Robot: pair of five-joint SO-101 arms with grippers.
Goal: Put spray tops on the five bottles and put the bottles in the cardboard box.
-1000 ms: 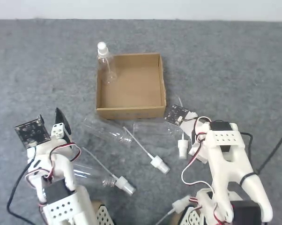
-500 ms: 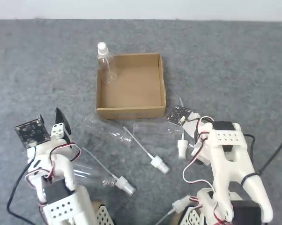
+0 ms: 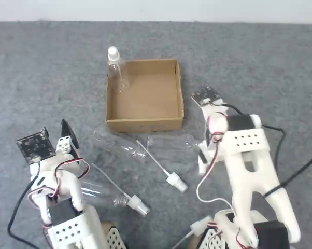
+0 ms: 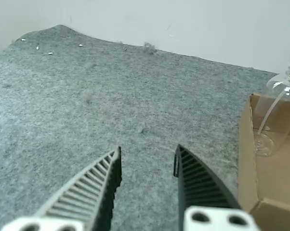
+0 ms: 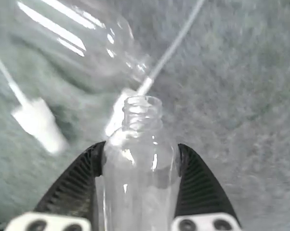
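The cardboard box (image 3: 145, 96) sits mid-table, with one capped bottle (image 3: 114, 70) standing at its far left corner; the left wrist view shows that bottle (image 4: 275, 110) and the box wall (image 4: 253, 163). My right gripper (image 5: 141, 147) is shut on a clear open-necked bottle (image 5: 140, 144). Beyond it lie another bottle (image 5: 77, 43) and a white spray top (image 5: 39, 122). Loose bottles (image 3: 117, 142) (image 3: 171, 141) and a spray top (image 3: 176, 181) lie in front of the box. My left gripper (image 4: 148, 151) is open over bare carpet, at the near left (image 3: 65, 137).
A third bottle (image 3: 94, 189) with a spray top (image 3: 138, 205) at its neck lies between the arm bases. Another spray top (image 3: 202, 161) lies partly under the right arm (image 3: 244, 150). Grey carpet (image 3: 52, 67) stretches left and right of the box.
The right arm's wrist has swung away from its base, toward the box's right side, carrying the bottle. The left arm has not moved.
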